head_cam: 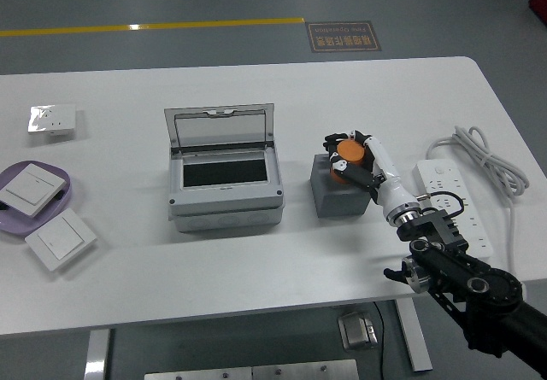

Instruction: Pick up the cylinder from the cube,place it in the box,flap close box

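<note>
An orange cylinder point(349, 152) sits on top of a grey cube point(339, 193) right of the table's middle. My right hand point(352, 154) reaches in from the lower right, and its white and black fingers point(333, 141) are curled around the cylinder at the cube's top. A grey box point(225, 194) with its clear flap lid point(220, 127) standing open lies left of the cube. The left arm is out of view.
A white power strip point(451, 205) with a coiled cable point(489, 160) lies at the right. A purple tray point(64, 190) with a white switch plate point(31, 190), another plate point(60, 240) and a white socket point(53, 121) lie at the left.
</note>
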Available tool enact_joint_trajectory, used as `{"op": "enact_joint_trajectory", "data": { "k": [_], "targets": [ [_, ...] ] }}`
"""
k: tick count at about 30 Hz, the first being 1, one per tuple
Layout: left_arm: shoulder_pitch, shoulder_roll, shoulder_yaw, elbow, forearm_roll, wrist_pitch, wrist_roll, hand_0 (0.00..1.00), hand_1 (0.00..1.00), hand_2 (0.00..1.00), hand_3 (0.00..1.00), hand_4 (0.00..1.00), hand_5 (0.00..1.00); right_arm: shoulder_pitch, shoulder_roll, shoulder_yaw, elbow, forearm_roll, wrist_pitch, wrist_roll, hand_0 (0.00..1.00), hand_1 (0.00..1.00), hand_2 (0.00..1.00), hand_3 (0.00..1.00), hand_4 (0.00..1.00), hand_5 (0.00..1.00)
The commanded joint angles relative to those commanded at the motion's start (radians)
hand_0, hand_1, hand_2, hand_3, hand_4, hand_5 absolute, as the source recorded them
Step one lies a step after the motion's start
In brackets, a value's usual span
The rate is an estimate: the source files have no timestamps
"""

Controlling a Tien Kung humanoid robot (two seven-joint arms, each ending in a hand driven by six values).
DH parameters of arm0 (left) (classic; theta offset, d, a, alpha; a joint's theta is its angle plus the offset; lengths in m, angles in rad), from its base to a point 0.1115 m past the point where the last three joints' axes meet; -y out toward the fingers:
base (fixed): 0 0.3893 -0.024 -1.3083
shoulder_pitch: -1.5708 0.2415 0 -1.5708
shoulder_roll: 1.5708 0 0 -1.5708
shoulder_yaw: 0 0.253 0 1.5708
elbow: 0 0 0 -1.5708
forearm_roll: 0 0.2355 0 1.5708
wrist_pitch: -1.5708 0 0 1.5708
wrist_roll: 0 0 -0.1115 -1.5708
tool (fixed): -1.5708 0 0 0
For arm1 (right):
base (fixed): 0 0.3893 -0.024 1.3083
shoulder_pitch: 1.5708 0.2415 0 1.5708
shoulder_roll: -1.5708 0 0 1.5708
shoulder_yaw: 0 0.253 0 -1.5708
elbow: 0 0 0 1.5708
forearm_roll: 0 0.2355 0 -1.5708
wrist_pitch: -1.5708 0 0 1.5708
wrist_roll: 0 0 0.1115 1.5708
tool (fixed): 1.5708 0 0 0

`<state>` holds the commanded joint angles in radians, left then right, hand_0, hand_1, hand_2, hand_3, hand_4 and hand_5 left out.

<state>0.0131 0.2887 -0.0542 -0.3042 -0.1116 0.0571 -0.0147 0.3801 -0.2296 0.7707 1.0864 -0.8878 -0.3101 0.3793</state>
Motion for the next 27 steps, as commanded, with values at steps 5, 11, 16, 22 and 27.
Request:
{"op": "enact_joint_trajectory", "data": {
  "k": [5,11,16,22,27],
  "targets": [
    [0.0,0.0,-0.003,0.0,0.002,0.0,-0.001,0.615,0.63,0.609,0.639,0.729,0.249,0.002,-0.001,0.005,0.008,-0.007,-0.003,0.002,0.692,0.617,0.551,0.424,0.019,0.002],
    [0.001,0.0,0.001,0.0,-0.002,0.001,-0.001,0.616,0.63,0.61,0.639,0.728,0.25,0.002,-0.009,0.02,0.046,-0.014,-0.018,0.011,0.702,0.609,0.535,0.388,0.068,0.002],
    [0.001,0.001,0.005,0.001,-0.007,0.002,-0.001,0.615,0.629,0.611,0.64,0.728,0.255,0.0,-0.02,0.022,0.119,-0.014,-0.043,0.008,0.666,0.589,0.523,0.368,0.09,0.002],
    [0.001,0.001,0.012,0.001,-0.013,0.001,0.0,0.615,0.629,0.611,0.639,0.727,0.257,0.005,-0.029,-0.01,0.236,-0.027,-0.002,-0.067,0.57,0.471,0.446,0.293,0.088,0.002],
    [0.002,0.004,0.017,0.001,-0.017,0.002,0.001,0.615,0.629,0.613,0.637,0.727,0.267,0.036,-0.026,-0.065,0.337,-0.022,0.013,-0.098,0.206,0.206,0.185,0.176,0.002,0.002]
  ]
}}
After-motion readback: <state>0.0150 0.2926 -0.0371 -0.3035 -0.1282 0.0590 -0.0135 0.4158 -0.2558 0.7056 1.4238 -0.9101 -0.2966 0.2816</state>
